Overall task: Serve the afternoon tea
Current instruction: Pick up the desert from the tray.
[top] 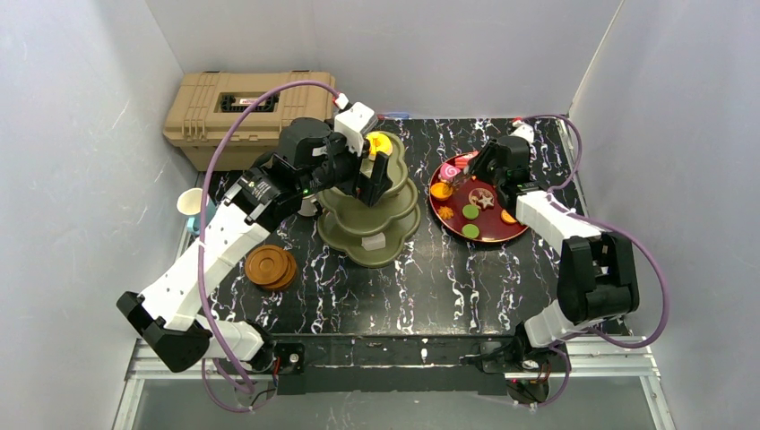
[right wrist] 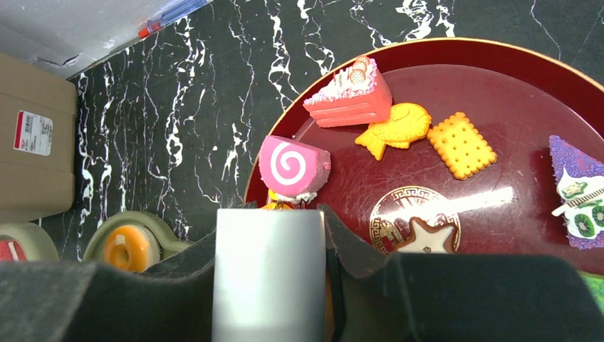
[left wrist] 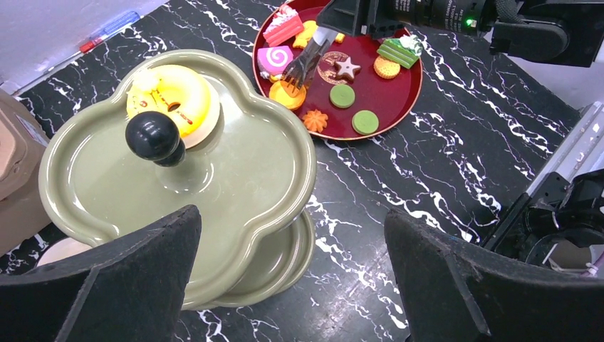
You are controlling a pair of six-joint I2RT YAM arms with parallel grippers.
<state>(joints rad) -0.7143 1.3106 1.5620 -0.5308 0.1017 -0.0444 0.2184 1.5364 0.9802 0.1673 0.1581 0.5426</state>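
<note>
Olive stand (left wrist: 235,178) is sitting under your wide-apart left fingers (left wrist: 128,285), a yellow donut (left wrist: 174,100) on top. Farther, your right fingers (left wrist: 308,58) are holding a silver serving utensil, its tines at an orange pastry (left wrist: 287,95) on the red plate (left wrist: 395,100); whether they are clamping it, I cannot tell. The next move is asking for a firm clamp, then a lift to the stand.

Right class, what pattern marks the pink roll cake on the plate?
The roll cake bears a white spiral, clearest in the right wrist view.
</note>
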